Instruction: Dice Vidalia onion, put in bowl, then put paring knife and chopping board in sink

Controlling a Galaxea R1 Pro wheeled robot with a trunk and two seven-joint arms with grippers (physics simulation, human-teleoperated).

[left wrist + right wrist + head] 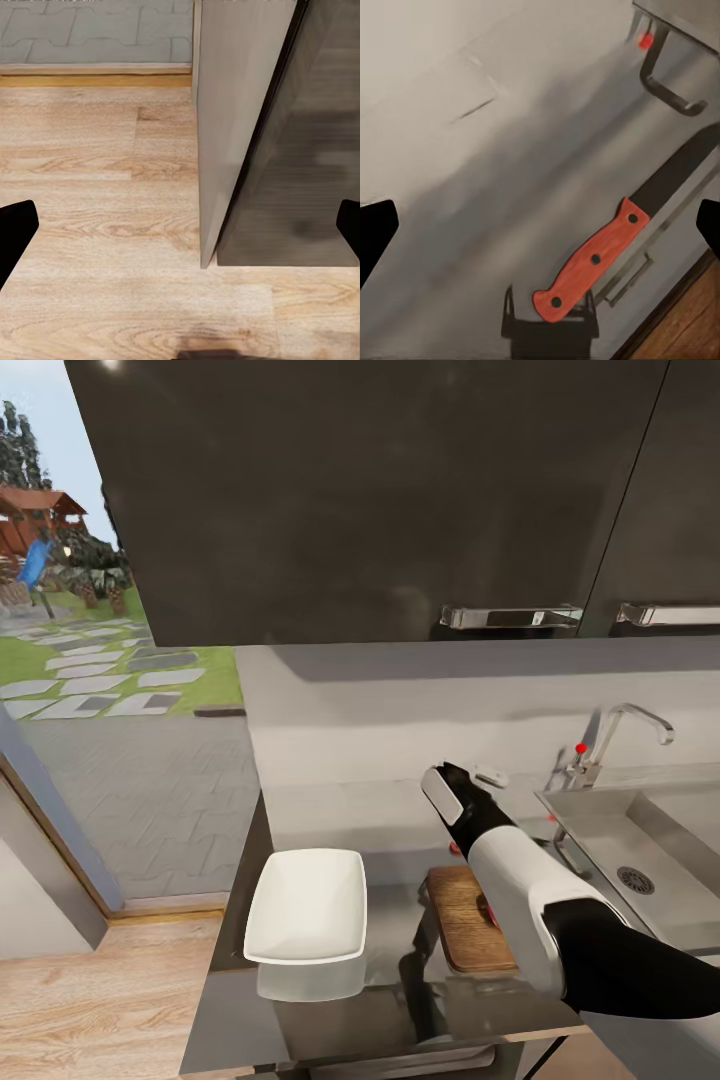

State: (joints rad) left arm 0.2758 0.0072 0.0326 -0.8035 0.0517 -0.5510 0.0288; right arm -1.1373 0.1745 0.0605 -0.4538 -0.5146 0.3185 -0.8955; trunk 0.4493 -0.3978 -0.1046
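My right gripper hangs open over the grey countertop, just behind the chopping board. Below it lies the paring knife, flat on the worktop with its red handle toward the camera and its dark blade pointing away. The gripper is above the knife, fingers wide apart and apart from it. A sliver of red handle peeks out beside my forearm. A small reddish ball, the onion, sits on the board, mostly hidden by my arm. Left of the board rests the white bowl. The sink is at the right.
The chrome tap with its red knob stands behind the sink. Dark wall cabinets hang overhead. My left gripper is open, low beside the cabinet side, above the wood floor.
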